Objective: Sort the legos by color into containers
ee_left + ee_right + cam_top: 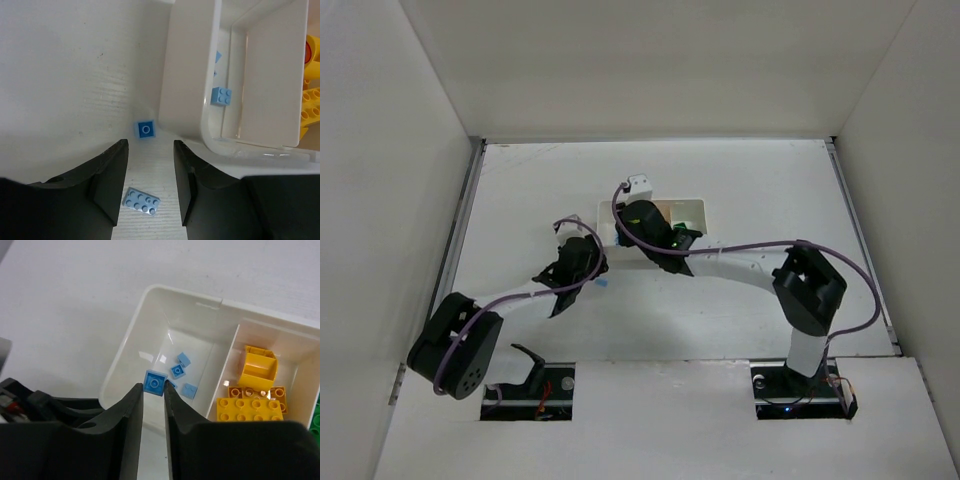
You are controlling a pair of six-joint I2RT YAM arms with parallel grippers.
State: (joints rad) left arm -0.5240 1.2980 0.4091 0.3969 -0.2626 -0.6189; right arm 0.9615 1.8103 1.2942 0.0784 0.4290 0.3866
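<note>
My right gripper (154, 388) is shut on a small blue lego (155, 381), pinched at the fingertips above the left compartment of the white tray (150, 292). Four loose blue legos (179, 371) lie in that compartment. Yellow legos (250, 407) fill the middle compartment, and a bit of green (315, 420) shows at the right edge. My left gripper (150, 150) is open just above the table, outside the tray's corner (210, 135). A light blue plate (141, 201) lies flat between its fingers, touching neither. A tiny blue lego (146, 129) sits just beyond the fingertips.
From above, both arms reach to the tray (692, 205) at the table's middle, the right gripper (638, 222) over its left end and the left gripper (592, 272) just in front of it. White walls enclose the table on three sides.
</note>
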